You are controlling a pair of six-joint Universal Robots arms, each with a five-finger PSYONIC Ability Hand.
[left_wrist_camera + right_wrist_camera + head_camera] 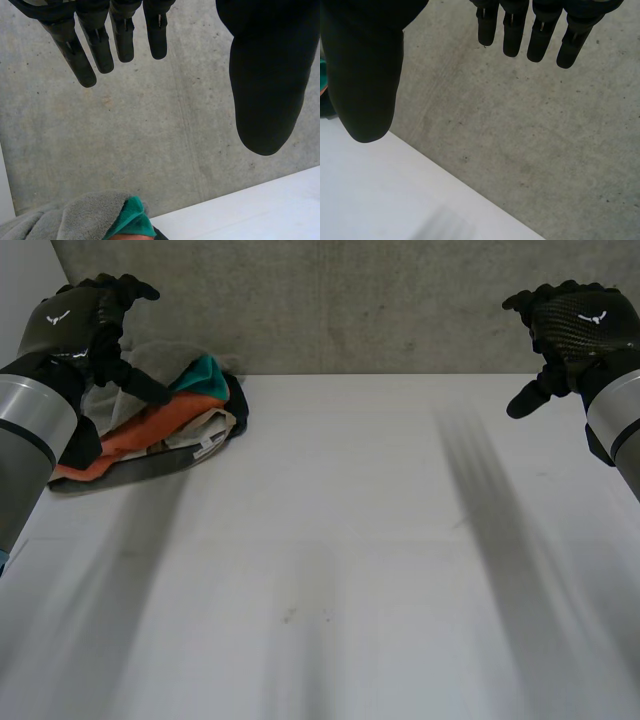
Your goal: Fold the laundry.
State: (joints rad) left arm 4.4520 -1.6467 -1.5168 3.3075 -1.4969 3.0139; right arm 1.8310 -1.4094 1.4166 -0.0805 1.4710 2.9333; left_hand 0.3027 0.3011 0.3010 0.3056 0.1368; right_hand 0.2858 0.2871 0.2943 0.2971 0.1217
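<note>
One laundry pile (160, 430) hugs the far-left corner of the table (400, 540); wide room elsewhere.

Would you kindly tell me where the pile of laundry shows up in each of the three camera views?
Head view: the laundry pile lies at the table's far left corner, beside the left hand.
Left wrist view: the laundry pile, grey and teal here, sits below the open fingertips.
Right wrist view: a teal sliver of the laundry pile peeks beside the right hand.
Shared landmark: the grey concrete wall meeting the white table.
</note>
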